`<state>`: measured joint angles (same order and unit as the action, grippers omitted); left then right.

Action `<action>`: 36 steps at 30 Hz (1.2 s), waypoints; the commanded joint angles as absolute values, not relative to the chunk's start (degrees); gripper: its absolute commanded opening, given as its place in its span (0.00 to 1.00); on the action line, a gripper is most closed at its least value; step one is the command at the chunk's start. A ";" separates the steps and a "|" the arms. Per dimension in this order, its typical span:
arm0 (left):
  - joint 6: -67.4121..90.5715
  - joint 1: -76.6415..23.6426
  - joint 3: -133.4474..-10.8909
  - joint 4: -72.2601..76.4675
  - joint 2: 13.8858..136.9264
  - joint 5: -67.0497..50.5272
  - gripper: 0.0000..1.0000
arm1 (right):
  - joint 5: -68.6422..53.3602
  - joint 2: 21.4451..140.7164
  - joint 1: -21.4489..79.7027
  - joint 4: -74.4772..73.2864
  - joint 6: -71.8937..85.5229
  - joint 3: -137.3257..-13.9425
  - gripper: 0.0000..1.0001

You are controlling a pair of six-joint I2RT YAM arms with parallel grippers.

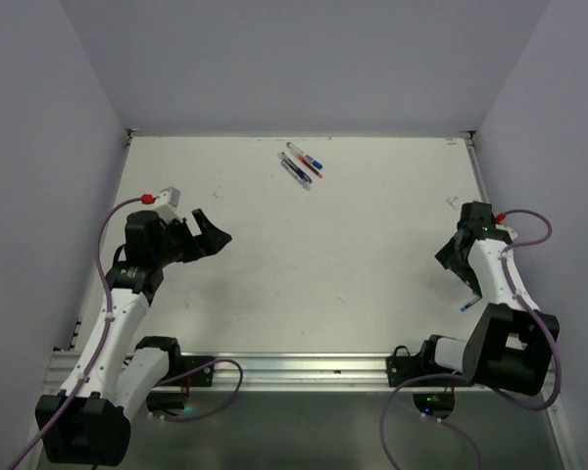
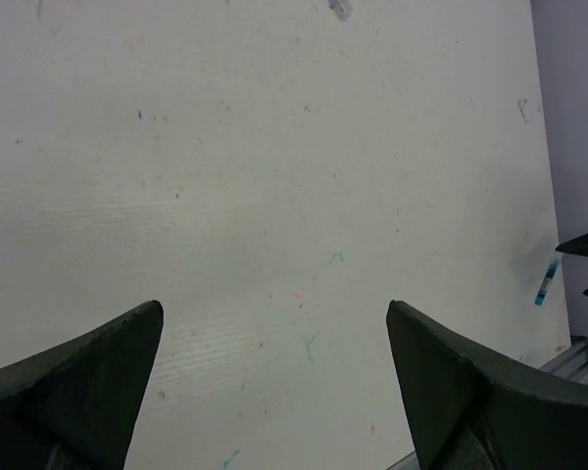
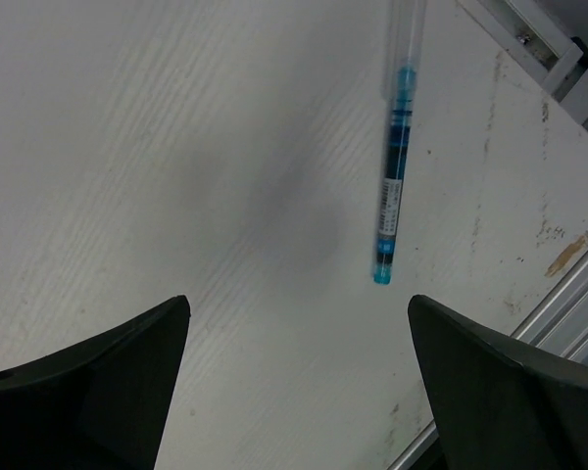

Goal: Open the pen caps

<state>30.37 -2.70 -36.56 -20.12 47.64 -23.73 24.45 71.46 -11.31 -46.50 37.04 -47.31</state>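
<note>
From the top view, your left end effector sits in the left-middle of the frame above the worktop, jaws spread wide and holding nothing. Your right end effector is at the right-middle, also spread wide and holding nothing. A small cluster of pens lies in the upper centre of the frame near the far edge of the worktop, well apart from both arms. The pens lie close together at a slant, with blue and red marks on them. Their caps are too small here to make out. A lone pen lies in the lower right, just beside the right end effector.

In your left wrist view, the left end effector frames bare, ink-flecked worktop between wide jaws. At the far right edge the lone pen shows as a small blue stick, with the other arm's dark fingertips just beside it.

In your right wrist view, the right end effector stands wide over the worktop. The lone pen lies flat in the upper right, apart from both fingers. It has a clear section towards the top edge and a blue end towards the middle. You cannot tell from here which end carries the cap. The metal rail runs along the right edge.
</note>
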 commanded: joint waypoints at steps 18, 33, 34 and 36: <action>31.99 -4.83 -41.31 -17.67 49.39 -26.37 0.97 | 10.11 79.89 -29.79 -30.15 32.34 -40.78 0.93; 32.17 -5.27 -40.87 -17.31 49.13 -25.93 0.96 | 11.60 80.77 -29.88 -29.53 33.40 -39.46 0.60; 32.43 -5.27 -40.96 -17.23 49.04 -25.75 0.96 | 12.21 80.95 -29.80 -29.88 33.66 -39.46 0.60; 32.52 -5.27 -40.87 -17.14 48.69 -25.58 0.96 | 12.22 82.17 -29.88 -30.06 33.75 -39.64 0.59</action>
